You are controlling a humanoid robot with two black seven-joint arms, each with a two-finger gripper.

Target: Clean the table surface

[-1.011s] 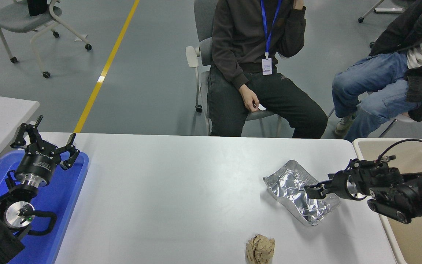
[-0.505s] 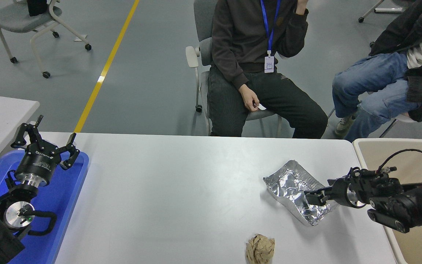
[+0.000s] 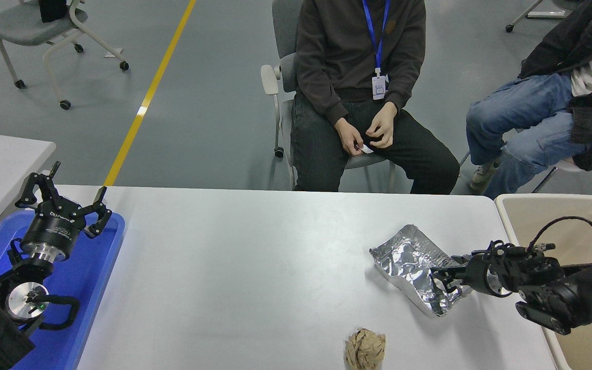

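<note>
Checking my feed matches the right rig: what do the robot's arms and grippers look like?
Both arms are black. The left gripper has a black cylindrical body with pale lettering, a silver ring below it, and thin black linkage fingers. The right gripper is black too, with a thin black cable looping over its wrist.

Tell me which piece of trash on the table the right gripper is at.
The crumpled foil tray; the right gripper is at its right end. The brown paper ball sits apart, nearer the front edge.

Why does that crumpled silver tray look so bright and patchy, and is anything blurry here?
Head view: the foil tray mirrors overhead light in broken glints; the table surface shows only a soft sheen; the right gripper casts a faint shadow; everything looks sharp.
</note>
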